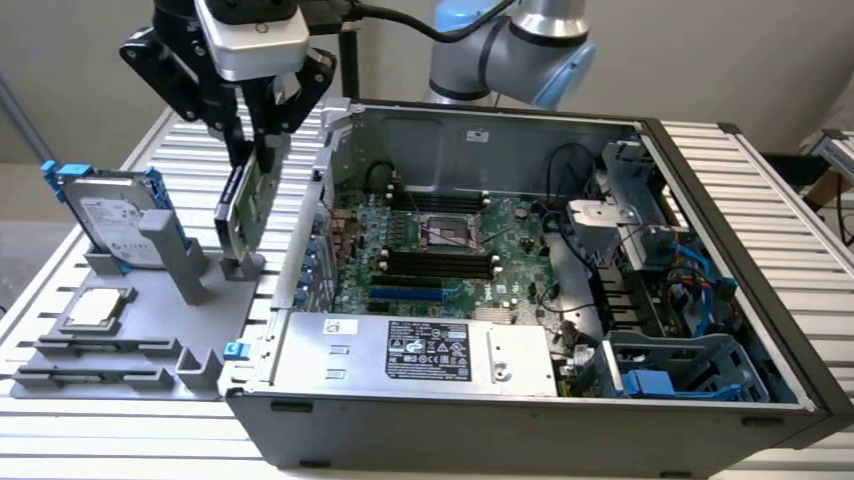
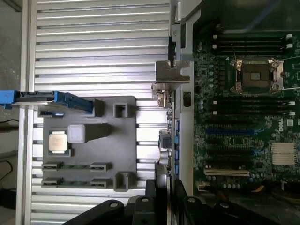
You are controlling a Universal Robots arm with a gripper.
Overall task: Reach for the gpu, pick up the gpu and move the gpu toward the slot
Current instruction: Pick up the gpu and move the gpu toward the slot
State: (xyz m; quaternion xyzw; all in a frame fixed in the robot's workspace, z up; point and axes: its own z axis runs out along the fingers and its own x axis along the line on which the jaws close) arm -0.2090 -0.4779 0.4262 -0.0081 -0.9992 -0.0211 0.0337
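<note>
While the gripper (image 1: 254, 125) sits over the grey fixture tray (image 1: 134, 330) at the exterior view's left, note that its fingers are closed onto the top edge of the gpu (image 1: 240, 205). The card stands on edge, tilted slightly, its lower end at or just above the small grey holder (image 1: 244, 268) on the tray; you cannot tell from here whether it has lifted clear. It is just outside the left wall of the open computer case (image 1: 534, 300), not yet over the motherboard (image 1: 441, 245).

Handling, as judged: the card looks light and stiff, a thin board. Treat it as fragile; the faces carry components, so the bare top edge is the place to hold, as now. A narrow edge pinch gives little resistance to twist, so expect it to swing if you jolt it.

Edges and room: the case wall and its rear slot brackets (image 2: 172, 71) stand immediately right of the card in the exterior view and must be cleared by height. To the left, the hard drive (image 1: 114, 215) with blue rails stands upright near by, and a grey post (image 1: 174, 250) lies between them. The processor chip (image 1: 96, 308) lies flat nearer the camera, well apart. Above the tray the space is open. Inside the case, cables (image 1: 574, 190) sit on the far right, away from the expansion slots (image 2: 234, 143).
</note>
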